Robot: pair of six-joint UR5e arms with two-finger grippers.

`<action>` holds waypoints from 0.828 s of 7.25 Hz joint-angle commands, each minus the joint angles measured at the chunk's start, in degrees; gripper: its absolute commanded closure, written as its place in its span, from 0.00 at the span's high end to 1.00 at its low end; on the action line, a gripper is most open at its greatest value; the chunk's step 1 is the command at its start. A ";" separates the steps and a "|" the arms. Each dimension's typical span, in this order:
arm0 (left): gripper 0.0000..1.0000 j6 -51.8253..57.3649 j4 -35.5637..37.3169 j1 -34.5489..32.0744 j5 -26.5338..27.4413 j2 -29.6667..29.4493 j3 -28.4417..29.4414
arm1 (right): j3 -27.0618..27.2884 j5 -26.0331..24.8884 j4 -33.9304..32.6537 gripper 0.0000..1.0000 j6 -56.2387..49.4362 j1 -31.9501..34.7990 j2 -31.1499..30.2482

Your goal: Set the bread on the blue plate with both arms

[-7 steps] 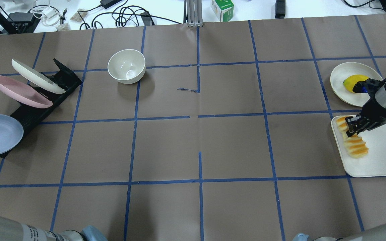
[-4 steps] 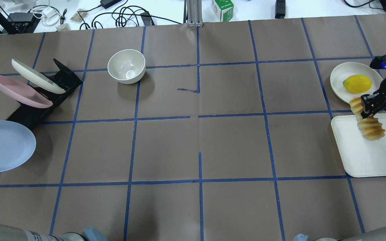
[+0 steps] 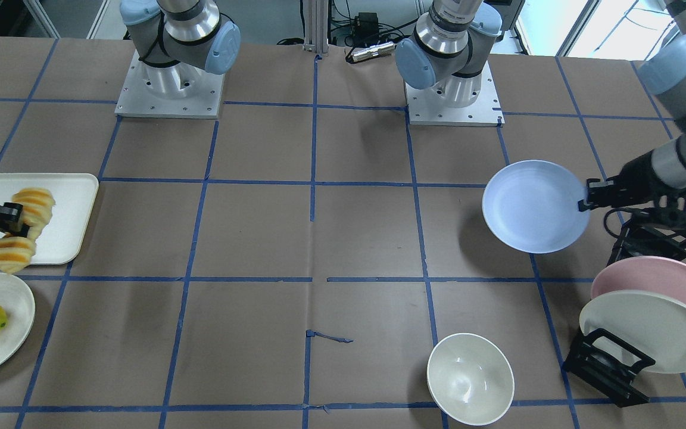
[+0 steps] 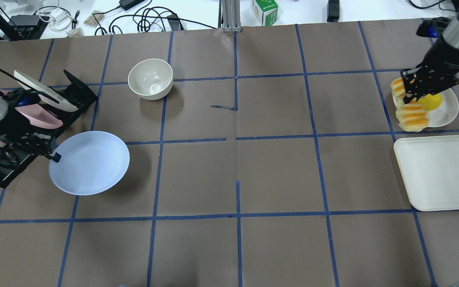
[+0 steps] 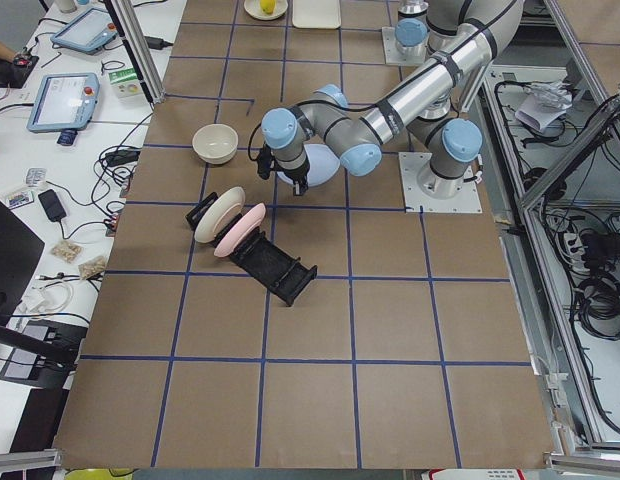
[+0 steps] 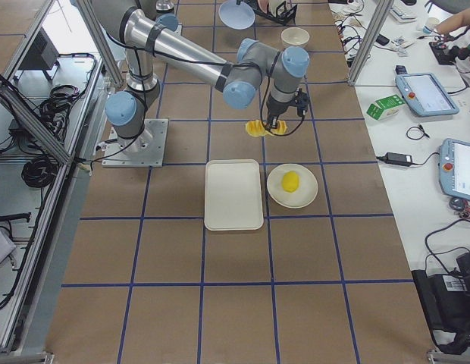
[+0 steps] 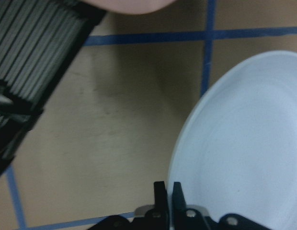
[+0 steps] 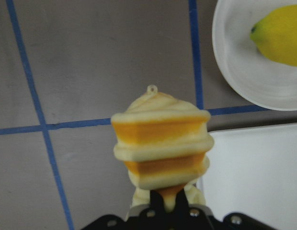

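Note:
The bread (image 4: 411, 113), a row of orange-yellow slices, hangs bent from my right gripper (image 4: 414, 95), which is shut on its middle. It is held in the air over the table beside the lemon plate. The right wrist view shows the bread (image 8: 160, 148) end-on, with its middle pinched between the jaws. The blue plate (image 4: 90, 162) is held by its left rim in my left gripper (image 4: 54, 155), shut, a little above the table beside the rack. In the front view the plate (image 3: 533, 205) and the left gripper (image 3: 584, 199) are at the right, and the bread (image 3: 15, 250) is at the left.
A white tray (image 4: 440, 171) lies at the right. A cream plate (image 4: 446, 109) holds a lemon (image 4: 432, 102). A cream bowl (image 4: 150, 78) stands at the far left-centre. A black rack (image 4: 78, 93) holds a pink plate (image 4: 34, 115) and a cream plate (image 4: 50, 97).
My right gripper has lifted the bread off the tray and carried it to beside the lemon plate. The blue plate has come off the rack and moved right, held by my left gripper.

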 commanded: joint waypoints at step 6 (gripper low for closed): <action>0.00 -30.31 38.24 -29.34 -15.14 -17.15 -2.24 | -0.22 3.73 -7.11 0.00 28.60 23.95 2.00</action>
